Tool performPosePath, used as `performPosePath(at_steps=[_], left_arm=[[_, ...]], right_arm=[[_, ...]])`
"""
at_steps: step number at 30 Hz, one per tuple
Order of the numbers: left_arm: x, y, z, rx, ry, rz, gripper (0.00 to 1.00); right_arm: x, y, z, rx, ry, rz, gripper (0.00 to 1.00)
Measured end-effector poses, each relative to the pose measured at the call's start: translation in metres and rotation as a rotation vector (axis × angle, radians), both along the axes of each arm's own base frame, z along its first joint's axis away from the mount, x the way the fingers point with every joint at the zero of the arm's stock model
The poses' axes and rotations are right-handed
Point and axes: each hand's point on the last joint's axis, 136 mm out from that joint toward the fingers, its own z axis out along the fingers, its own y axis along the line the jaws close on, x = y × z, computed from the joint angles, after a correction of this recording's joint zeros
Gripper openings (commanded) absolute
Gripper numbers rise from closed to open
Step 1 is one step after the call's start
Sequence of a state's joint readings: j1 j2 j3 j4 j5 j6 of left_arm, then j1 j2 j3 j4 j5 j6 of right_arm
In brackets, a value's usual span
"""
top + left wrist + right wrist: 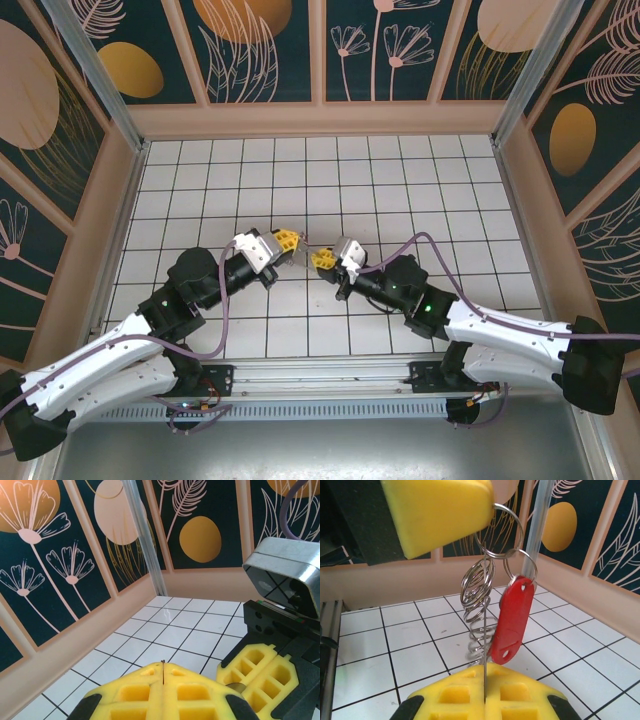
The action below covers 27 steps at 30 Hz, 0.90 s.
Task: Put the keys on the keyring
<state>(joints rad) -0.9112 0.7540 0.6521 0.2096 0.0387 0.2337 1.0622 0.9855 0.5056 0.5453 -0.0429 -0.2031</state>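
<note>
The left tool (290, 241), left of centre in the top view, is clenched, and in the right wrist view its yellow pad (440, 515) at the upper left pinches the top ring of the keyring (504, 530). Below that ring, mid-frame, hangs a coil of split rings (476, 597), and just right of it the red key (512, 615) dangles from a small loop, clear of the desk (400, 180). The right tool (322, 261), just right of centre, is also clenched, on a thin metal line that looks like one ring of the bunch edge-on. My worry: both tools grip one slack bunch, so pulling apart could drag a ring from a pad, or the free-hanging key could twist the coil
</note>
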Motion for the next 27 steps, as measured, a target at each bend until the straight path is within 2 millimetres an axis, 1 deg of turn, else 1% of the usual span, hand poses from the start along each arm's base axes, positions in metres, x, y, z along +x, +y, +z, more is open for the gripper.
performPosePath(at_steps=[11,18,22,27], left_arm=[[0.007,0.0,0.002,-0.067,-0.025,0.031,0.0],[0.01,0.001,0.001,-0.106,-0.03,0.046,0.0],[0.01,0.002,0.004,-0.134,-0.038,0.048,0.0],[0.01,0.004,0.01,-0.154,-0.051,0.055,0.0]], right_arm=[[0.016,-0.008,0.004,0.014,-0.009,-0.112,0.0],[0.019,-0.008,0.004,0.021,-0.012,-0.135,0.0],[0.019,-0.008,0.007,0.031,-0.017,-0.134,0.0],[0.014,-0.005,0.011,0.044,-0.028,-0.119,0.1]])
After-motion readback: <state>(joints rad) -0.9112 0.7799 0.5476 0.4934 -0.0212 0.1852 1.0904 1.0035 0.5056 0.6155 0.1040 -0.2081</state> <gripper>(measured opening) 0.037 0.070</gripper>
